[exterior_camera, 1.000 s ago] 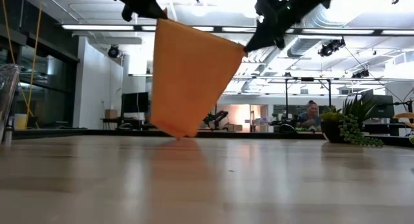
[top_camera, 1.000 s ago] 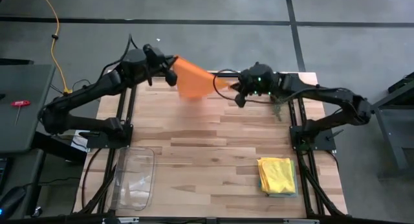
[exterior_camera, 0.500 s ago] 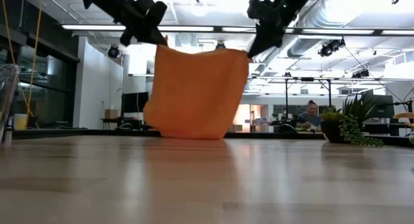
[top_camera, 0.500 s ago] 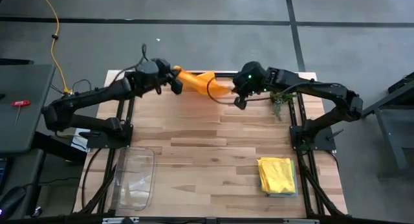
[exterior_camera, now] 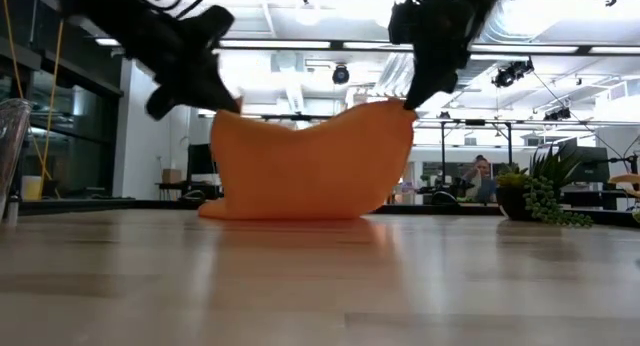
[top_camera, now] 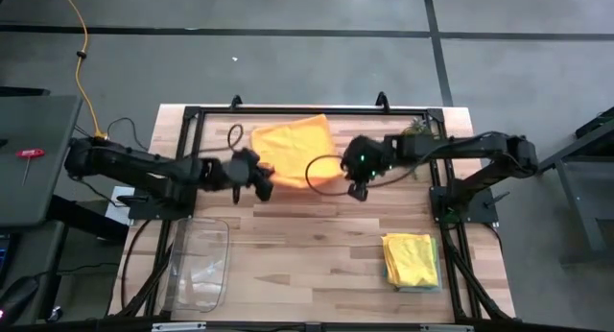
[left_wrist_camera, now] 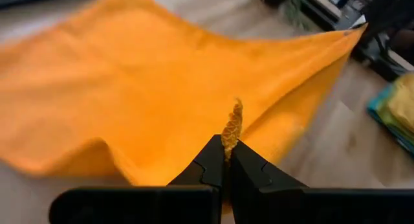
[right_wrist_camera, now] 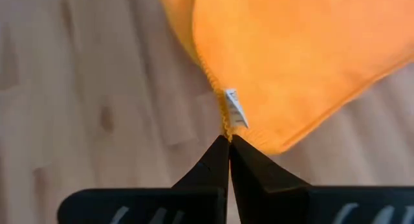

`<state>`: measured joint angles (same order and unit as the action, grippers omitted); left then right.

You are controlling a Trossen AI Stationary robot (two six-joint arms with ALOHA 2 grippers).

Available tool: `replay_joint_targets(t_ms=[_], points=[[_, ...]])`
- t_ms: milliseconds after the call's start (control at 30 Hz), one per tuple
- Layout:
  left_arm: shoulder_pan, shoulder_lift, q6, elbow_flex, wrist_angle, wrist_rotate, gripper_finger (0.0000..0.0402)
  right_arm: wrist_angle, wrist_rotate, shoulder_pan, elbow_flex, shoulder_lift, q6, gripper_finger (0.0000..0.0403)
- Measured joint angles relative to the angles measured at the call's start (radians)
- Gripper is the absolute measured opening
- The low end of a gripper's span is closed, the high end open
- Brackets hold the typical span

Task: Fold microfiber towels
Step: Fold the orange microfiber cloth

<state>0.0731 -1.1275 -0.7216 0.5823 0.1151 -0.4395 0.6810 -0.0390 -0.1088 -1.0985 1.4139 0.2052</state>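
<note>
Two corners of orange towel (top_camera: 291, 140) pinched in closed left fingers (left_wrist_camera: 213, 166) and right fingers (right_wrist_camera: 223, 159), rest draped on table

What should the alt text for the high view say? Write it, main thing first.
Two dark robot arms hold an orange microfiber towel by two corners, left gripper and right gripper both shut on it, spreading it over a wooden table. Folded yellow towel stack and clear plastic tray sit nearer.

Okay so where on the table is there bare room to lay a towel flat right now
The widest bare wood is the middle, between the clear tray and the folded towel stack. The far end is crowded: the orange towel lies there, pinched by the left tool and right tool, with a plant at the far right corner.
</note>
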Motion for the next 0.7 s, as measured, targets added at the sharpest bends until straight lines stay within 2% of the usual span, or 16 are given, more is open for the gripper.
replay_joint_targets(t_ms=[200, 433, 567, 700], points=[[-0.187, 0.0, -0.242, -0.048, 0.018, -0.044, 0.0, -0.132, -0.079, 0.117, 0.118, 0.0, 0.188, 0.0], [-0.36, -0.018, -0.499, -0.048, 0.094, -0.051, 0.0, -0.183, -0.089, 0.252, 0.169, 0.0, 0.341, 0.0], [-0.414, -0.058, -0.682, -0.048, 0.099, -0.053, 0.0, -0.213, -0.08, 0.28, 0.17, 0.0, 0.392, 0.0], [-0.408, -0.075, -0.824, -0.048, 0.126, -0.077, 0.0, -0.25, -0.038, 0.257, 0.171, 0.0, 0.431, 0.0]])
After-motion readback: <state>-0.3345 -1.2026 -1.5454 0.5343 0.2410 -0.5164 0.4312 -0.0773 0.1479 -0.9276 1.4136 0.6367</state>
